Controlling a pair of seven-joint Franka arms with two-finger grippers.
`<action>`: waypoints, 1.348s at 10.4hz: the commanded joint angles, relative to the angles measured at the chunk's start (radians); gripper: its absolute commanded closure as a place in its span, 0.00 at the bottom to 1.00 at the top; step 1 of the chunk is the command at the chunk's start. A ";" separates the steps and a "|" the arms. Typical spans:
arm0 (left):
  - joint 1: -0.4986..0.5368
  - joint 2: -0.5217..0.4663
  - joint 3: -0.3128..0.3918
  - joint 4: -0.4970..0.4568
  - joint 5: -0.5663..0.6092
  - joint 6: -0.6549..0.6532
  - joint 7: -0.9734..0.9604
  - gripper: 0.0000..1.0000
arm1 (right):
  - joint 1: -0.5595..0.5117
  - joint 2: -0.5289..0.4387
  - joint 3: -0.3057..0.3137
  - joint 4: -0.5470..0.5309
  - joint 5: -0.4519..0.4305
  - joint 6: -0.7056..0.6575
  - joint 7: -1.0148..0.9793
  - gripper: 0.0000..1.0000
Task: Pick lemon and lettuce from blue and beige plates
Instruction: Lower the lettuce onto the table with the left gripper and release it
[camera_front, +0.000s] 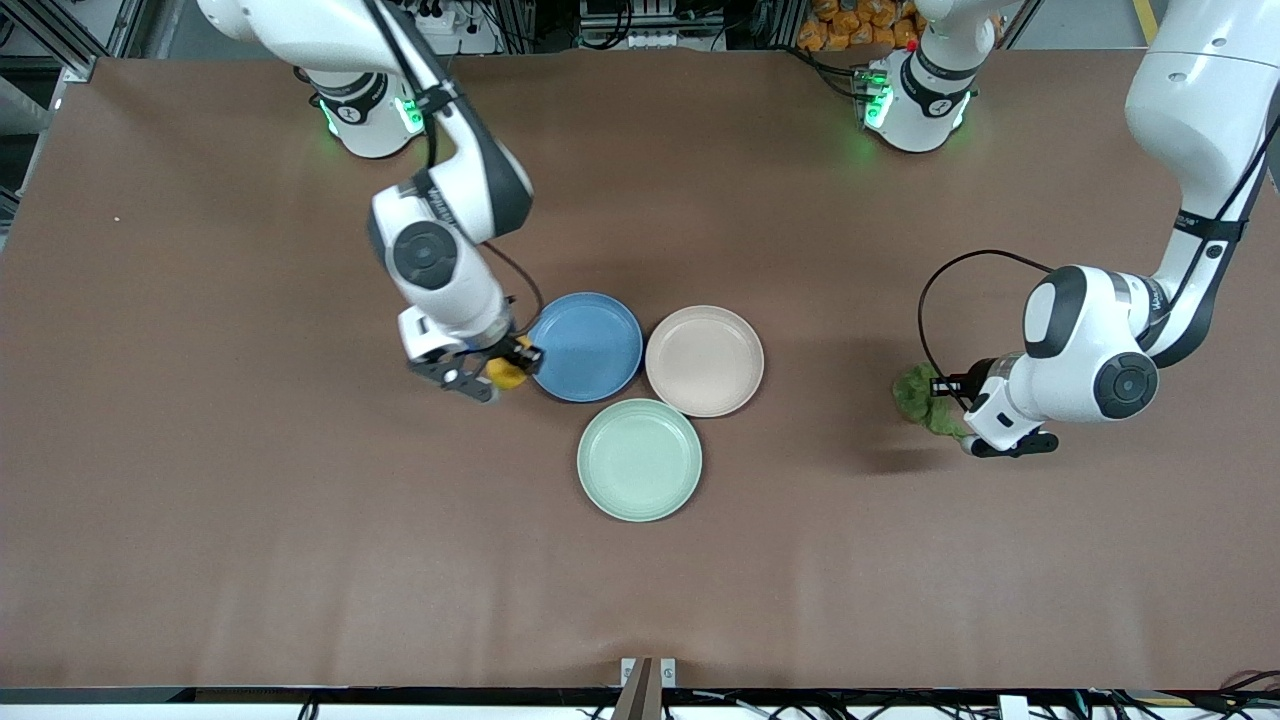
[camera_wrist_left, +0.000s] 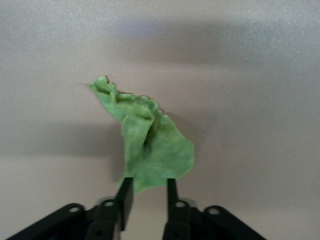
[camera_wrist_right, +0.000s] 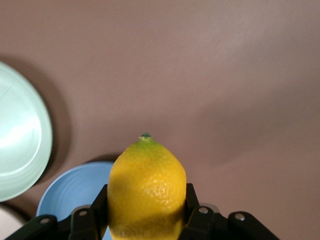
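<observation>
My right gripper (camera_front: 497, 372) is shut on the yellow lemon (camera_front: 507, 375) and holds it well above the table, just off the blue plate's (camera_front: 585, 347) rim on the right arm's side. In the right wrist view the lemon (camera_wrist_right: 147, 180) fills the space between the fingers, with the blue plate (camera_wrist_right: 70, 195) below it. The beige plate (camera_front: 704, 360) is bare. The green lettuce (camera_front: 922, 396) lies on the table toward the left arm's end. My left gripper (camera_front: 958, 412) is open beside it; in the left wrist view the lettuce (camera_wrist_left: 150, 145) lies just past the gripper (camera_wrist_left: 148, 182), its edge between the tips.
A pale mint green plate (camera_front: 639, 459), bare, sits nearer the front camera than the other two and touches them; it also shows in the right wrist view (camera_wrist_right: 20, 135). Brown table (camera_front: 250, 520) all around.
</observation>
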 joint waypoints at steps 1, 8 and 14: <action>0.002 -0.053 -0.011 0.005 -0.013 -0.011 -0.012 0.00 | -0.084 -0.023 -0.003 -0.017 -0.026 -0.010 -0.147 1.00; -0.004 -0.257 -0.053 0.215 0.050 -0.372 0.002 0.00 | -0.268 -0.110 -0.007 -0.020 -0.078 -0.062 -0.577 1.00; -0.003 -0.449 -0.077 0.216 0.042 -0.435 0.005 0.00 | -0.197 -0.247 -0.006 -0.019 -0.084 -0.249 -0.550 1.00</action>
